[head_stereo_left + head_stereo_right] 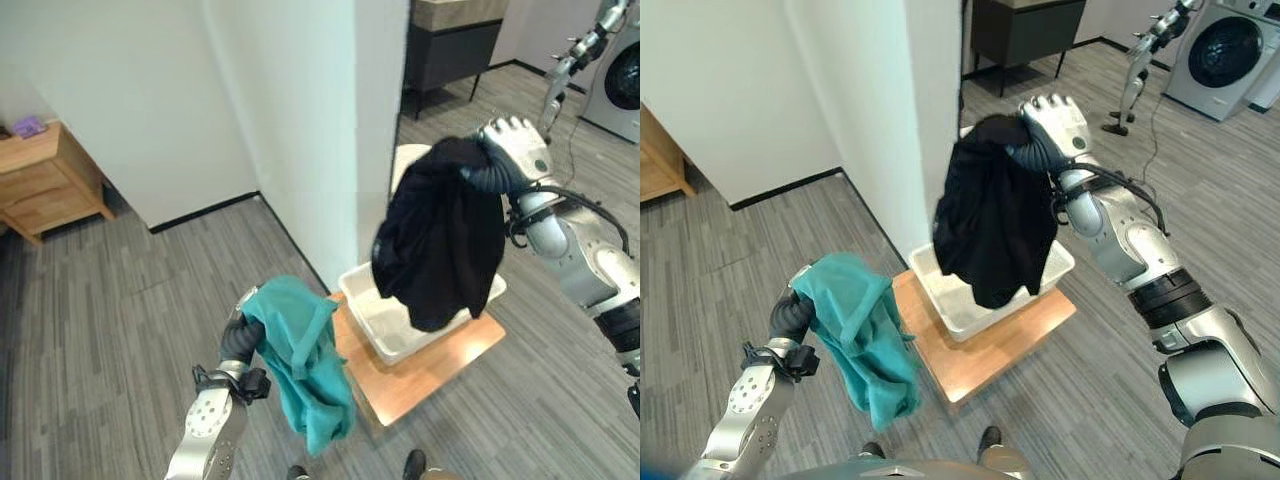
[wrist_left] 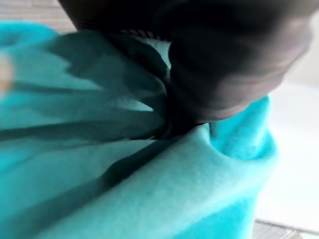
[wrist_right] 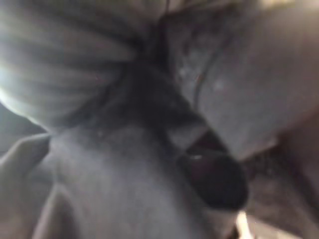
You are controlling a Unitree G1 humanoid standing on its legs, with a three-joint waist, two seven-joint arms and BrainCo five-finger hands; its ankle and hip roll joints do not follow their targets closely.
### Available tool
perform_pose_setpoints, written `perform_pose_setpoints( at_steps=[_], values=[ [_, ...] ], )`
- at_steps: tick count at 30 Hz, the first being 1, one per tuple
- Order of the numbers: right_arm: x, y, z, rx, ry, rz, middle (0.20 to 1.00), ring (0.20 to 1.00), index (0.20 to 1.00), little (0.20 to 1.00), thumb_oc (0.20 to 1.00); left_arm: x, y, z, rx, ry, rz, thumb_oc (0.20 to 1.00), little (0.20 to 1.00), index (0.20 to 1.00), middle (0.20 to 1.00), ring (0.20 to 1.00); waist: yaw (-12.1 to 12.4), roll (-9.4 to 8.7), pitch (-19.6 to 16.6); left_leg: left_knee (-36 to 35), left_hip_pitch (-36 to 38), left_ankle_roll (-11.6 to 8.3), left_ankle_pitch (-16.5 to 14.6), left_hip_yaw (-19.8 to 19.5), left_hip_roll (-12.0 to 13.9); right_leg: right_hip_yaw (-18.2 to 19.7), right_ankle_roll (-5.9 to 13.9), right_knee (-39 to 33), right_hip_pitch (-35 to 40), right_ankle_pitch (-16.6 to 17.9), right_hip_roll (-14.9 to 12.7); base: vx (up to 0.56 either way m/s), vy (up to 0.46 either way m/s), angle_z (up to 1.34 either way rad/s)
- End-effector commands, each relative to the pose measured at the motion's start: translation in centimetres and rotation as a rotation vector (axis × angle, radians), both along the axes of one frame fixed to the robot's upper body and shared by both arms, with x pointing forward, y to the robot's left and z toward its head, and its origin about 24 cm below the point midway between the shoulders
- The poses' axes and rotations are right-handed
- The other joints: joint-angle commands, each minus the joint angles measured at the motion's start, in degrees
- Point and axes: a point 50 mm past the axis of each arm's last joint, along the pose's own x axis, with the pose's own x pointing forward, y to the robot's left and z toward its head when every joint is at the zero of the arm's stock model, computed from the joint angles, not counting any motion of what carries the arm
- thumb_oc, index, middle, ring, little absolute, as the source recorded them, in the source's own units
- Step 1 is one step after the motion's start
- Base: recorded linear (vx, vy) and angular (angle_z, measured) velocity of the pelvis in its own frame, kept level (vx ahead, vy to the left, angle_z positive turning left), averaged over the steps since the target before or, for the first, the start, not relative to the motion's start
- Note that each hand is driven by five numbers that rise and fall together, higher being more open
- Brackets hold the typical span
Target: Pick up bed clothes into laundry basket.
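At lower left of the frame, a teal garment was gripped by the left hand with fingers curled into its bunched top, the cloth hanging free beside the wooden platform. At centre, the white laundry basket was set on that platform. Above it, a black garment was clutched by the raised right hand, seemingly so it could be dropped in.
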Motion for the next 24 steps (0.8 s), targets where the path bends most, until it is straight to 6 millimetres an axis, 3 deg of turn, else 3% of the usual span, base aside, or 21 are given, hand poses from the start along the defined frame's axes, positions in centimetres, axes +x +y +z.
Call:
perform_pose_setpoints(
  at_steps=[1, 3, 4, 6, 7, 8, 9, 15, 18, 20, 21, 22, 24],
  values=[
    [0.8, 0.1, 2.7, 0.061, -0.080, -0.010, 0.200, 0.200, 0.200, 0.200, 0.200, 0.3, 1.5, 3.0, 0.059, -0.139, -0.022, 0.200, 0.200, 0.200, 0.200, 0.200, 1.9, -2.03, -1.4, 1.1, 0.3, -2.35, -3.8, -0.2, 4.2, 0.3, 3.70, 0.8, 2.4, -8.6, -4.4, 0.03, 0.002, 0.05],
    [1.4, -0.2, 1.6, 0.048, -0.033, -0.037, 0.200, 0.200, 0.200, 0.200, 0.200, 0.3, 1.8, 3.2, 0.082, -0.140, -0.029, 0.200, 0.200, 0.200, 0.200, 0.200, 2.4, -2.22, -1.2, 0.9, -0.1, -2.55, -3.5, 0.1, 4.4, 0.0, 3.88, 0.8, 2.1, -8.4, -4.5, 0.01, -0.001, 0.02],
    [1.8, -0.7, 0.1, 0.035, 0.027, -0.073, 0.200, 0.200, 0.200, 0.200, 0.200, 0.3, 1.9, 3.4, 0.088, -0.146, -0.033, 0.200, 0.200, 0.200, 0.200, 0.200, 3.1, -2.27, -0.7, 0.9, -0.6, -2.77, -3.1, -0.2, 4.7, -0.2, 3.92, 0.8, 1.8, -8.3, -4.5, 0.00, 0.000, 0.00],
    [2.1, -1.2, -0.5, 0.032, 0.054, -0.101, 0.200, 0.200, 0.200, 0.200, 0.200, 0.3, 2.0, 3.4, 0.095, -0.147, -0.034, 0.200, 0.200, 0.200, 0.200, 0.200, 3.4, -2.34, -0.6, 0.7, -1.0, -2.89, -3.0, -0.4, 4.8, -0.3, 3.96, 0.8, 1.6, -8.3, -4.5, 0.00, -0.008, 0.02],
    [2.4, -2.0, -2.6, 0.041, 0.132, -0.147, 0.200, 0.200, 0.200, 0.200, 0.200, 0.4, 2.2, 3.7, 0.102, -0.156, -0.034, 0.200, 0.200, 0.200, 0.200, 0.200, 3.8, -2.22, -0.2, 0.6, -1.5, -3.16, -2.7, -0.7, 5.0, -0.6, 4.10, 0.8, 1.3, -8.2, -4.5, 0.01, -0.017, 0.05],
    [2.4, -2.0, -2.6, 0.041, 0.132, -0.146, 0.200, 0.200, 0.200, 0.200, 0.200, 0.4, 2.2, 3.7, 0.103, -0.156, -0.034, 0.200, 0.200, 0.200, 0.200, 0.200, 3.7, -2.26, -0.3, 0.6, -1.6, -3.16, -2.7, -0.7, 5.0, -0.6, 4.10, 0.8, 1.2, -8.2, -4.5, 0.00, -0.034, 0.07],
    [2.5, -3.1, -5.8, 0.054, 0.244, -0.212, 0.200, 0.200, 0.200, 0.200, 0.200, 0.7, 2.4, 4.1, 0.112, -0.172, -0.035, 0.200, 0.200, 0.200, 0.200, 0.200, 4.2, -1.97, 0.3, 0.4, -2.4, -3.47, -2.2, -1.2, 5.2, -1.1, 4.16, 0.8, 0.8, -8.1, -4.4, -0.02, -0.021, 0.07],
    [2.1, -5.6, -11.3, 0.143, 0.441, -0.368, 0.200, 0.200, 0.200, 0.200, 0.200, 0.7, 3.1, 4.6, 0.129, -0.195, -0.005, 0.200, 0.200, 0.200, 0.200, 0.200, 4.8, -0.97, 0.8, 0.2, -3.2, -3.85, -2.0, -2.2, 5.3, -1.8, 4.26, 0.8, 0.8, -8.3, -4.4, 0.00, -0.006, 0.12],
    [2.1, -5.0, -12.3, 0.187, 0.472, -0.362, 0.200, 0.200, 0.200, 0.200, 0.200, 0.7, 3.2, 4.5, 0.122, -0.194, 0.011, 0.200, 0.200, 0.200, 0.200, 0.200, 4.8, -0.69, 0.8, 0.2, -3.1, -3.84, -2.2, -2.3, 5.3, -1.7, 4.30, 0.8, 0.9, -8.3, -4.5, 0.00, 0.000, 0.02],
    [1.8, -3.4, -13.6, 0.244, 0.508, -0.324, 0.200, 0.200, 0.200, 0.200, 0.200, 0.8, 3.2, 4.3, 0.136, -0.185, 0.023, 0.200, 0.200, 0.200, 0.200, 0.200, 5.0, -0.39, 0.7, 0.2, -2.7, -3.89, -2.2, -2.2, 5.2, -1.7, 4.32, 0.8, 1.2, -8.3, -4.6, 0.04, 0.004, -0.04],
    [1.7, -3.1, -13.9, 0.256, 0.514, -0.314, 0.448, 0.448, 0.448, 0.448, 0.448, 0.8, 3.3, 4.1, 0.137, -0.178, 0.029, 0.200, 0.200, 0.200, 0.200, 0.200, 5.0, -0.36, 0.7, 0.2, -2.6, -3.91, -2.2, -2.3, 5.2, -1.7, 4.33, 0.8, 1.3, -8.3, -4.7, 0.03, -0.004, -0.04],
    [1.6, -2.7, -14.1, 0.269, 0.520, -0.300, 1.000, 1.000, 1.000, 1.000, 1.000, 0.8, 3.3, 4.0, 0.138, -0.175, 0.034, 0.200, 0.200, 0.200, 0.200, 0.200, 5.0, -0.26, 0.6, 0.2, -2.6, -3.96, -2.1, -2.4, 5.2, -1.7, 4.32, 0.8, 1.3, -8.2, -4.7, 0.00, 0.000, 0.00],
    [1.6, -2.1, -14.1, 0.274, 0.521, -0.276, 1.000, 1.000, 1.000, 1.000, 1.000, 0.9, 3.4, 3.8, 0.139, -0.170, 0.038, 0.200, 0.200, 0.200, 0.200, 0.200, 5.0, -0.13, 0.5, 0.2, -2.5, -4.05, -2.1, -2.5, 5.3, -1.8, 4.31, 0.8, 1.4, -8.2, -4.7, 0.00, 0.000, 0.02]
  ],
)
